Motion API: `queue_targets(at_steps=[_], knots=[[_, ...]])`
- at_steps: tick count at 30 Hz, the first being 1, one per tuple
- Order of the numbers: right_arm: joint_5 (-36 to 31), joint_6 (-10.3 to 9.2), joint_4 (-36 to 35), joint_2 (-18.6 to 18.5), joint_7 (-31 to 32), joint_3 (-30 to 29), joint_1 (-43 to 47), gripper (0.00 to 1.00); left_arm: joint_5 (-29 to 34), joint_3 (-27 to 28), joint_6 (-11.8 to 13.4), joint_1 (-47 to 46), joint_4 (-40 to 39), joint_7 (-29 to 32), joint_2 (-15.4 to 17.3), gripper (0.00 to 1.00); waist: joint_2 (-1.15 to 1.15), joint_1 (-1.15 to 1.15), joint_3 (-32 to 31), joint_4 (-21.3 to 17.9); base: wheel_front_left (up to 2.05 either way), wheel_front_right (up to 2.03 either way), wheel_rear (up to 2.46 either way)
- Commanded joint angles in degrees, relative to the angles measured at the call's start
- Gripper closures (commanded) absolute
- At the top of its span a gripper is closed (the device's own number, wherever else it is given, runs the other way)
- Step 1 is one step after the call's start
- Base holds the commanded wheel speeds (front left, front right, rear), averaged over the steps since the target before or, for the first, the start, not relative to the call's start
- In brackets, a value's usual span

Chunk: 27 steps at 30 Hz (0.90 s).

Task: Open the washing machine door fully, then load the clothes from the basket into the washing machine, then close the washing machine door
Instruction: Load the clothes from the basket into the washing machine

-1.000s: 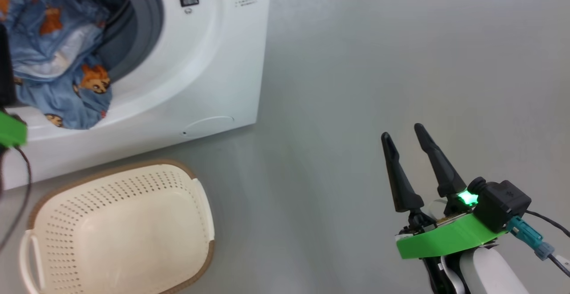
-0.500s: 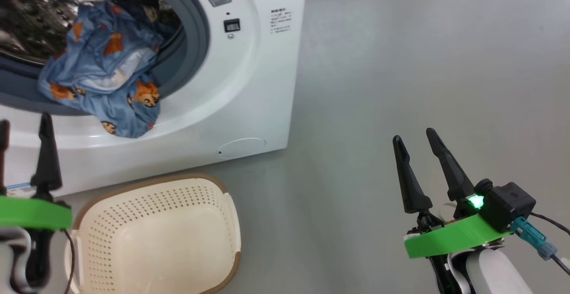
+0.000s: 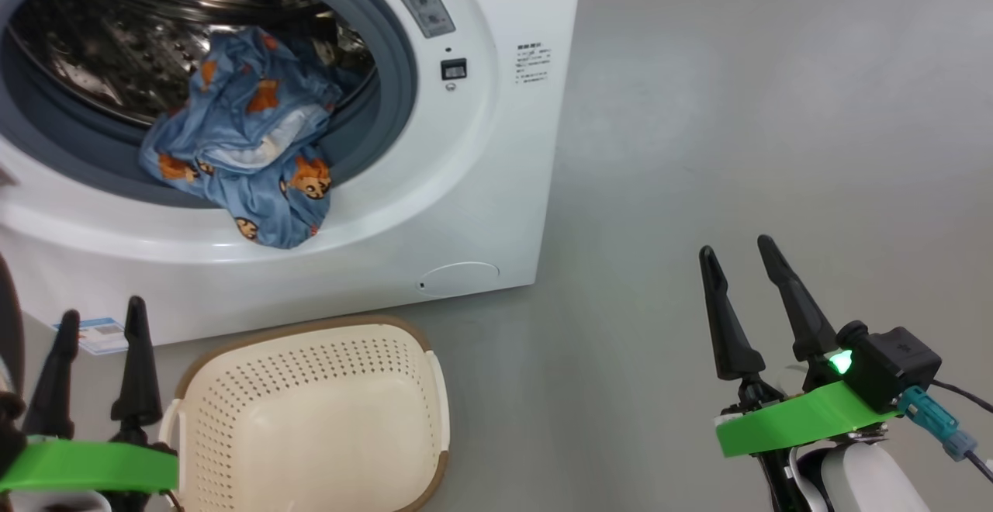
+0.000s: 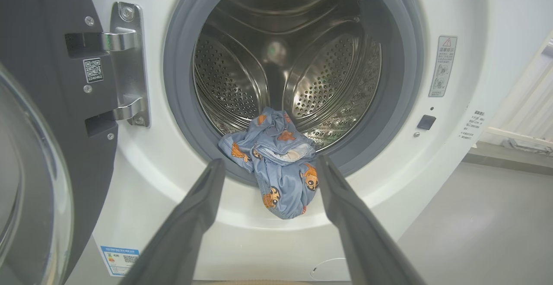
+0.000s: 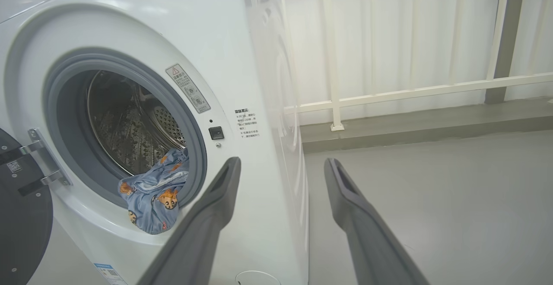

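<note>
The clothes (image 3: 248, 155) lie at the near lip of the washing machine (image 3: 481, 186), one blue fold hanging out over the gasket (image 3: 388, 108); the basket (image 3: 310, 327) looks empty. The left tool (image 3: 102, 308) and right tool (image 3: 736, 247) are spread wide, holding nothing. Swinging the washing machine door (image 4: 52, 103) shut now would likely pinch that fold and block the latch.

The washing machine (image 3: 481, 186) has its door (image 4: 43, 39) open, clothes (image 3: 248, 155) draping its lip, basket (image 3: 310, 361) empty.
</note>
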Motion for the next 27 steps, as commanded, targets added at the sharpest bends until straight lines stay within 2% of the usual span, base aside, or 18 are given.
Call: queue_targets(at_steps=[1,12,27], knots=[[-0.8,0.26,-1.2,-0.4,-0.5,1.3,-0.3,0.00,1.0,2.8,-0.2,-0.3,-2.0,-0.4,1.3,0.00,0.00,0.00,-0.5,0.5,0.00,0.00,0.00],[-1.8,0.26,-1.0,-0.4,-0.5,1.0,0.5,0.00,5.4,7.1,-1.1,3.1,-3.9,-0.4,-2.0,0.00,0.00,0.00,-1.3,1.5,0.00,0.00,0.00],[-2.6,0.26,-0.2,-0.4,-0.5,1.2,0.5,0.00,9.4,8.1,-1.9,4.6,-5.2,-0.4,-4.5,0.00,0.00,0.00,-1.7,2.0,0.00,0.00,0.00]])
